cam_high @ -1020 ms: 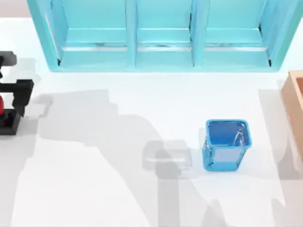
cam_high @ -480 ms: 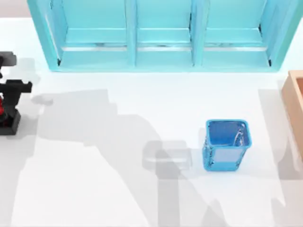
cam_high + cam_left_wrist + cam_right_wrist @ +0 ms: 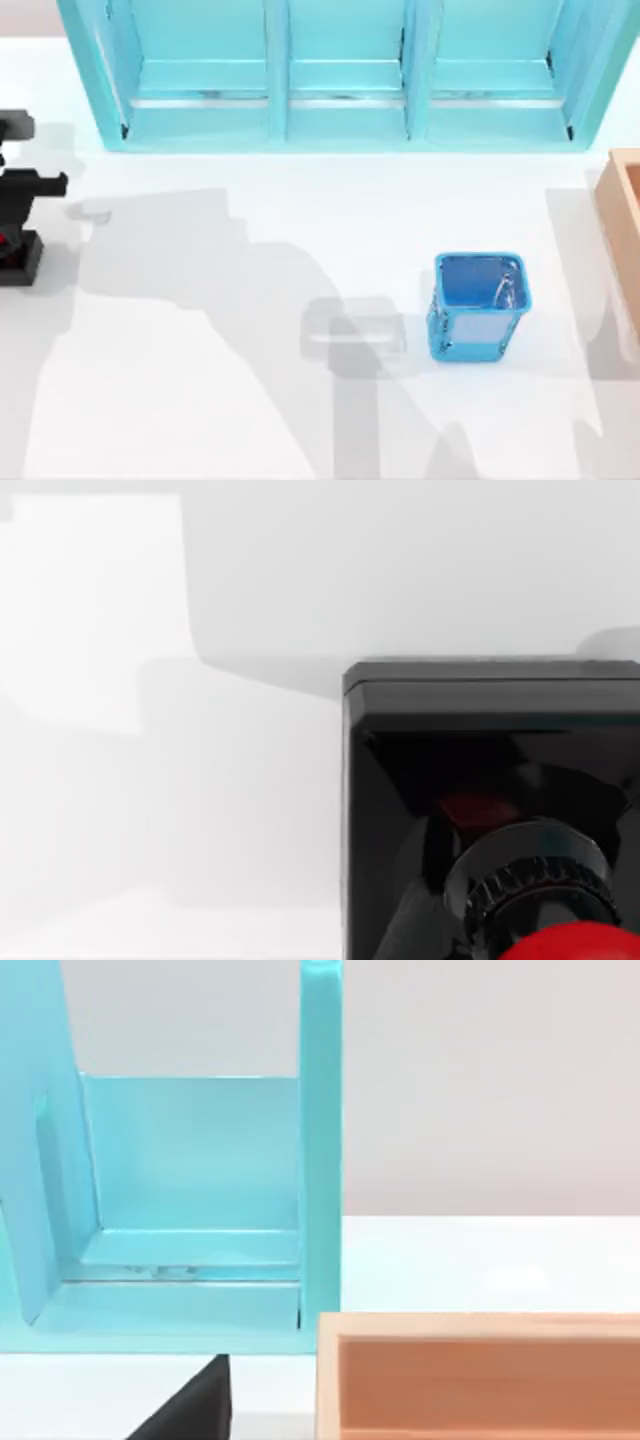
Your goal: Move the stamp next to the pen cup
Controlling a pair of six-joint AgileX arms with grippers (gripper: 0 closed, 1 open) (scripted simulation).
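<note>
- Top view puts your left gripper [image 3: 14, 215] at the far left edge of the table [image 3: 200, 400], directly above the stamp [image 3: 20, 262]. You see its black body covering most of the stamp, with a sliver of red at the gripper's lower edge.
- You cannot tell from these pictures how far the left gripper's fingers are apart, nor whether they touch the stamp.
- Left wrist view shows you the stamp [image 3: 480, 780] close up: a black square block base standing flat on the white table [image 3: 150, 780], a ribbed black collar above it, and the glossy red knob at the picture's lower edge.
- Top view places the pen cup [image 3: 477, 305] right of centre, upright, open mouth upward, translucent blue. It stands well apart from the stamp, with bare table between them.
- You find the teal shelf unit [image 3: 340, 75] along the far side of the table, behind both objects and touching neither.
- You find the tan wooden box [image 3: 625, 230] at the right edge, near the pen cup but apart from it.
- Right wrist view shows you the wooden box [image 3: 480, 1380] beside the shelf unit [image 3: 190, 1210].
</note>
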